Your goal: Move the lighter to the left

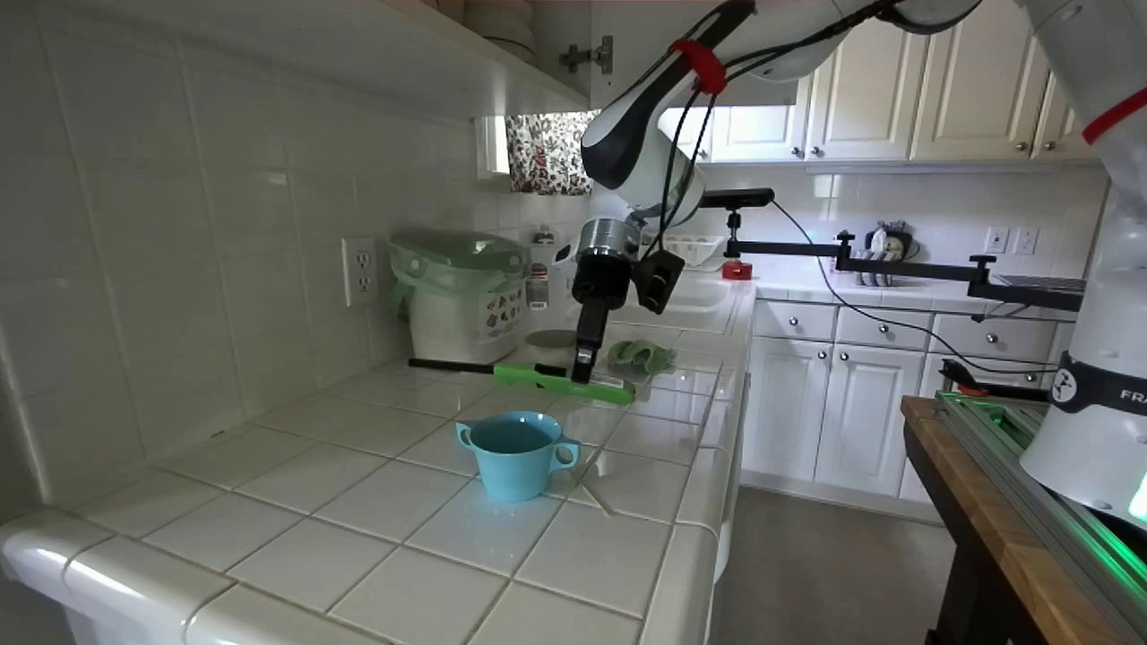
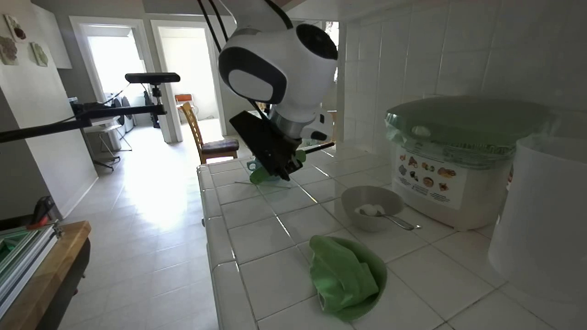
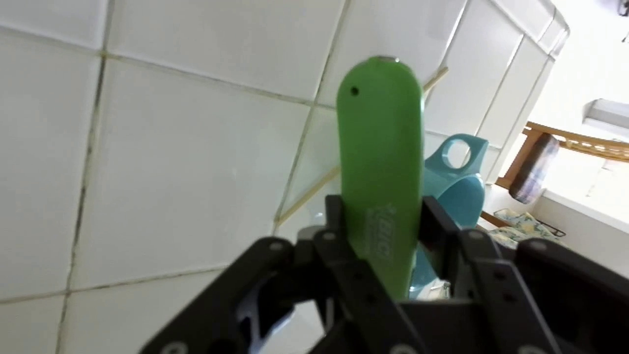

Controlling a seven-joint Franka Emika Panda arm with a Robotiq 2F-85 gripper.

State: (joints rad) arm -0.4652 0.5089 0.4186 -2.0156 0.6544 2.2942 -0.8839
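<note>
Gripper is clamped on the lighter, fingers held apart only by its grn body; wrist view shows one finger on ea. side, rounded end sticking out past them, blk end pointing toward the wall in both ext. views. It's over the tiled counter, near the blue cup; it's clear of the tiles. Cup's upright, w/ 2 handles, inner wall visible, bottom hidden; thin stick lies just beside it. Bin near the wall: grn lid on, liner edge showing under the rim, contents hidden. Next to it in an ext. view, a small bowl w/ wht stuff in it + metal utensil, handle out over the rim; spoon or fork, can't tell. Near that, a grn dish w/ scrunched grn cloth in it, part hanging over the edge. Wht cylinder by the bin, part cut off by the frame; can't tell what it is.
</note>
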